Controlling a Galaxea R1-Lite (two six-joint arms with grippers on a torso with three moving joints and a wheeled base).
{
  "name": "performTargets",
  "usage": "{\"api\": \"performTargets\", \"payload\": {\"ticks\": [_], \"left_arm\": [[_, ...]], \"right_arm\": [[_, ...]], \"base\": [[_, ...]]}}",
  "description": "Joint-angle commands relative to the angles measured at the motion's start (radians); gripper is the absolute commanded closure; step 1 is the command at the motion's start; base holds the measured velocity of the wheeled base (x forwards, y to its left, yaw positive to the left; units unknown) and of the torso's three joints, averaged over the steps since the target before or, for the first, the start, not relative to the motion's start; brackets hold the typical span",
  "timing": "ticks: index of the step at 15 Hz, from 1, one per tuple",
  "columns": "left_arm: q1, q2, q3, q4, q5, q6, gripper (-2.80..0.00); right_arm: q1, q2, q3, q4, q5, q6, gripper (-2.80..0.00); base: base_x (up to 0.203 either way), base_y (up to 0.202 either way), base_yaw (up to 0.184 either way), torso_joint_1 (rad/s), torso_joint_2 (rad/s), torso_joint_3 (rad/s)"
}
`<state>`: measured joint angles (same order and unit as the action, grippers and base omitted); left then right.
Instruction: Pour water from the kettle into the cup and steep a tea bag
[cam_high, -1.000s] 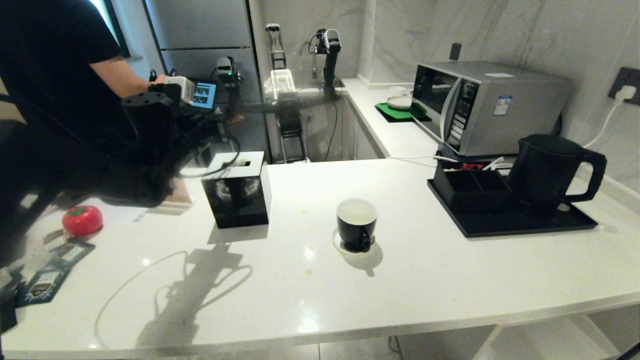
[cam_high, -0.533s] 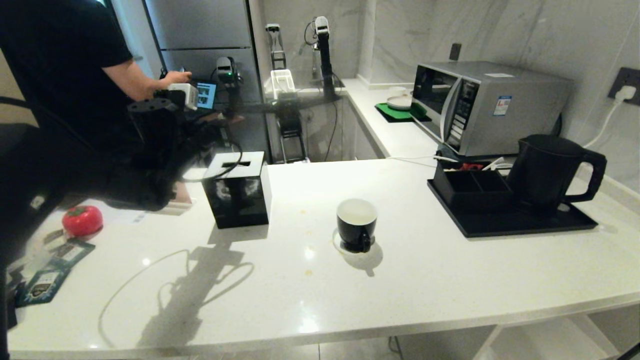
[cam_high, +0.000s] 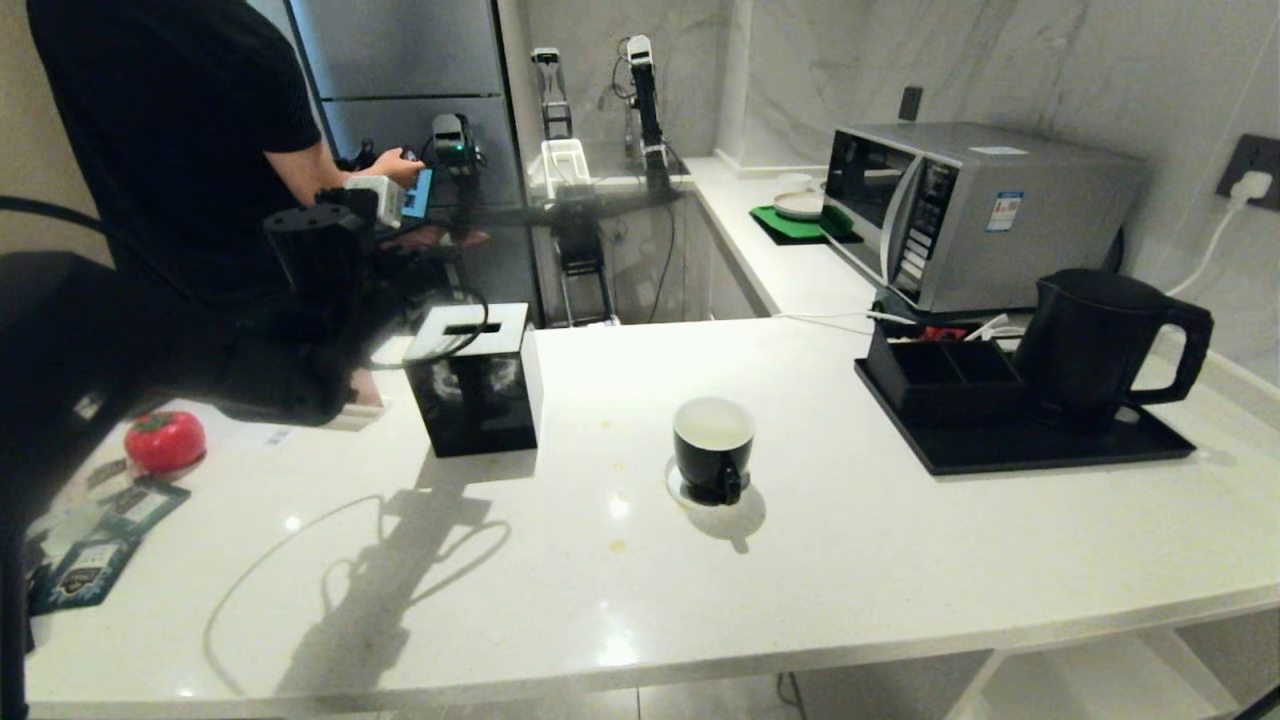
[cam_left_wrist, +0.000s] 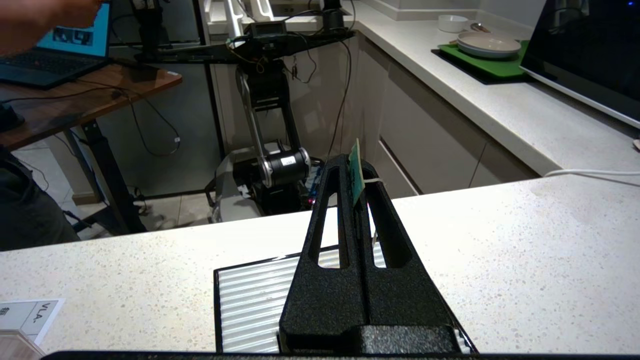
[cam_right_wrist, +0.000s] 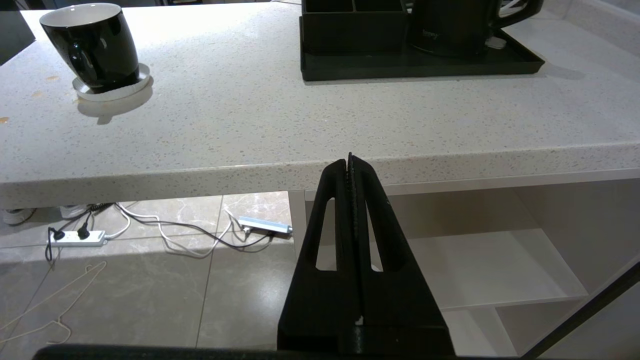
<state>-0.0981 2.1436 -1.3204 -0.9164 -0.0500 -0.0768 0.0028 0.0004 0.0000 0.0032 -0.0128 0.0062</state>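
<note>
Black left gripper (cam_left_wrist: 356, 172) is pinched on a small green tag (cam_left_wrist: 355, 176) with white string; the tea bag itself is hidden. Right gripper (cam_right_wrist: 350, 162) hangs closed at the counter's front edge. The cup (cam_high: 712, 448) sits mid-counter, the kettle (cam_high: 1095, 345) on its tray (cam_high: 1000, 455).

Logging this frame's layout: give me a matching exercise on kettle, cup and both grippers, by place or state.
1. kettle
2. cup
3. left gripper
4. right gripper

a. on a coaster
b. shut, empty
c. on the black tray
d. shut on a green tag

Pairs: 1-c, 2-a, 3-d, 4-b
</note>
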Motion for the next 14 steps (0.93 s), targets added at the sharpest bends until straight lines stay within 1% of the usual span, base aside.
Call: {"api": "performTargets", "payload": {"ticks": [1,7,8,14], "left_arm": [[0.0,0.004,0.0,-0.006,-0.001,0.0,0.0],[-0.008,0.01,0.001,-0.006,-0.001,0.0,0.0],[-0.009,0.01,0.001,-0.006,-0.001,0.0,-2.8],[-0.009,0.007,0.001,-0.007,0.003,0.0,-2.8]], "right_arm": [[0.0,0.0,0.0,0.0,0.0,0.0,0.0],[0.0,0.0,0.0,0.0,0.0,0.0,0.0],[0.0,0.0,0.0,0.0,0.0,0.0,0.0],[0.0,0.0,0.0,0.0,0.0,0.0,0.0]], "base": [[0.0,0.0,0.0,0.0,0.0,0.0],[0.0,0.0,0.0,0.0,0.0,0.0],[0.0,0.0,0.0,0.0,0.0,0.0],[0.0,0.0,0.0,0.0,0.0,0.0]]}}
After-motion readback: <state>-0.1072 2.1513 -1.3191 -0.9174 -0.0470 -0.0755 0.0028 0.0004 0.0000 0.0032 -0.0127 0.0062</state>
